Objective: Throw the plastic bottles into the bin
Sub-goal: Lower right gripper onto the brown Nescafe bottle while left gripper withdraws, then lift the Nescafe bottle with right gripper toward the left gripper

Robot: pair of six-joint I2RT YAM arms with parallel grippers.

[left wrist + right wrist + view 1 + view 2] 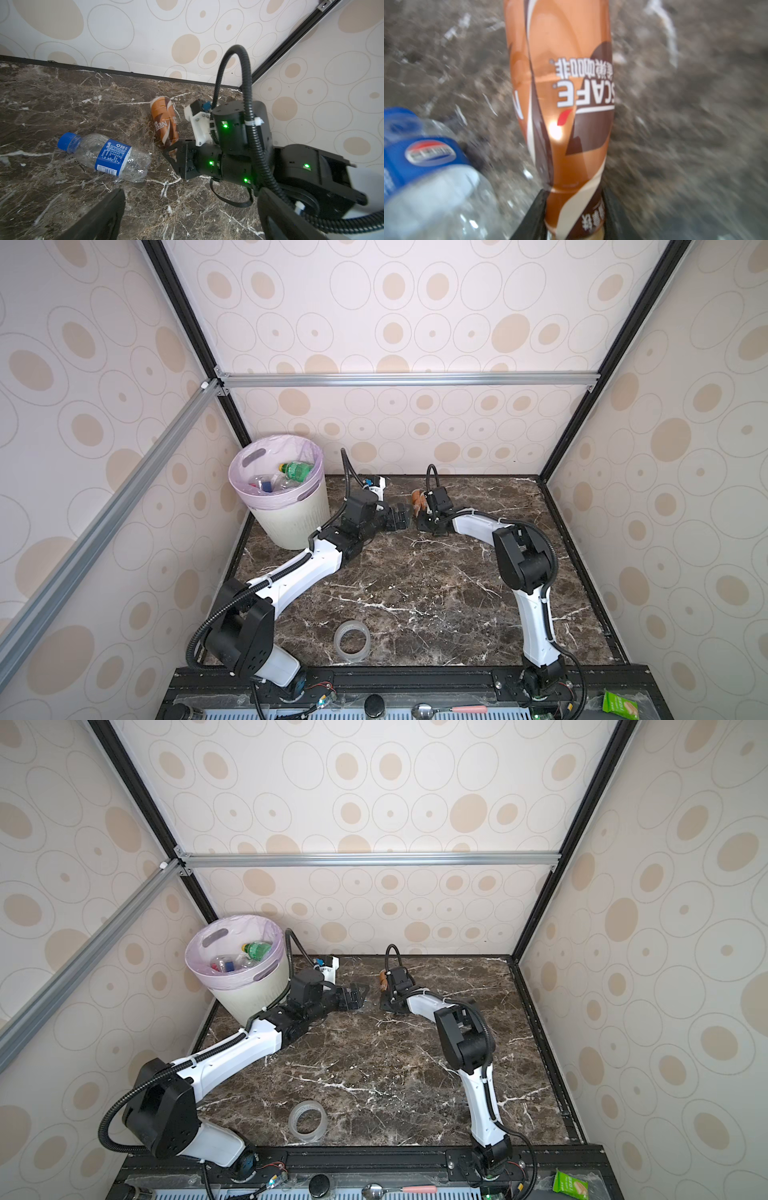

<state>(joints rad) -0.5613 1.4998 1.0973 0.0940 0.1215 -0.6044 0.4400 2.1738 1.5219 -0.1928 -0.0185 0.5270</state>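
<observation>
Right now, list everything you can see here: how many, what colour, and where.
bin: one, cream-white, lilac liner, far left corner
green bottle: one, green, inside the bin
clear bottles: several, count unclear, inside the bin
brown-wrapped bottle: one, orange-brown, far middle of table
blue-label bottle: one, clear, blue cap, lying beside the brown one
tape ring: one, clear, near table edge
spoon: one, metal, pink handle, front ledge
green packet: one, front ledge
table: one, dark brown marble
left hand: black, open, empty
right hand: black, shut on the brown-wrapped bottle's narrow end

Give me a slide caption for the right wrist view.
Right gripper shut on the brown bottle, with a blue-labelled bottle lying beside it.
</observation>
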